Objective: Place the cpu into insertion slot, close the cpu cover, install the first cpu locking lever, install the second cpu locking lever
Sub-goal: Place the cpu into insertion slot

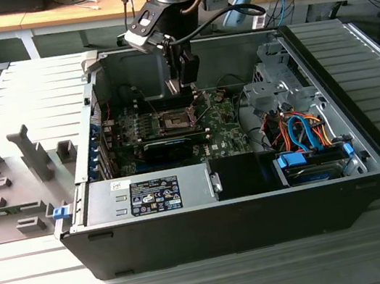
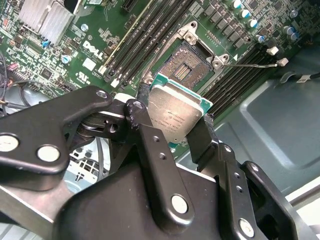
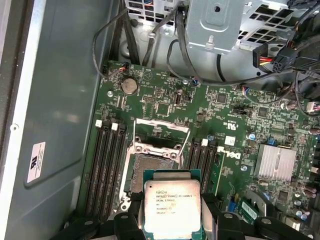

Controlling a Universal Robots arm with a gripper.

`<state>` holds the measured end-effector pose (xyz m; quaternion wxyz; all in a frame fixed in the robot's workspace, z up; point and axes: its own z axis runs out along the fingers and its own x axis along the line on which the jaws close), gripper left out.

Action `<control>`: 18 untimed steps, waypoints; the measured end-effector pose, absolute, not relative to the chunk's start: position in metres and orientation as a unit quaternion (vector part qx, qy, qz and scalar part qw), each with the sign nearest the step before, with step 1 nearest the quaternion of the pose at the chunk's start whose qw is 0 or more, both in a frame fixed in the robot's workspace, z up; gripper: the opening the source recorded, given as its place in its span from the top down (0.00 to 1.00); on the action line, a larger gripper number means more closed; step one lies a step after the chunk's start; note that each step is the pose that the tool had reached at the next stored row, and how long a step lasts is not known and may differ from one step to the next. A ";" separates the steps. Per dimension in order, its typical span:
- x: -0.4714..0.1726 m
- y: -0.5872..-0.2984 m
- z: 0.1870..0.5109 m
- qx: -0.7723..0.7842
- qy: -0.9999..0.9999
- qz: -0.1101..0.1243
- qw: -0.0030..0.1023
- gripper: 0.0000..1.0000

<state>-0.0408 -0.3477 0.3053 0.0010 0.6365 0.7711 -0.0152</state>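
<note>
My gripper [image 1: 184, 83] hangs inside the open computer case, a little above the green motherboard [image 1: 221, 133]. It is shut on the cpu [image 2: 176, 112], a flat square chip with a silvery face, pinched by its edges between the two black fingers [image 2: 150, 145]. In both wrist views the cpu [image 3: 172, 207] hovers just off the insertion slot [image 3: 152, 167], not over its middle. The insertion slot [image 2: 189, 67] lies bare, its dark centre showing. The cpu cover [image 3: 161, 126] stands raised at the slot's far edge. A thin wire locking lever [image 2: 255, 64] sticks out beside the slot.
Black memory slots [image 3: 105, 170] flank the socket on both sides. A long black card [image 1: 169, 148] lies near it. A drive cage with orange and blue cables [image 1: 298, 130] fills the exterior view's right side of the case. A grey fixture tray [image 1: 13, 180] sits outside.
</note>
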 end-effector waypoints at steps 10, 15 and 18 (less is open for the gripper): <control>-0.041 -0.348 0.305 0.646 0.763 -0.015 0.001 0.45; -0.041 -0.348 0.305 0.651 0.759 -0.015 0.001 0.45; -0.041 -0.348 0.305 0.654 0.757 -0.015 0.001 0.45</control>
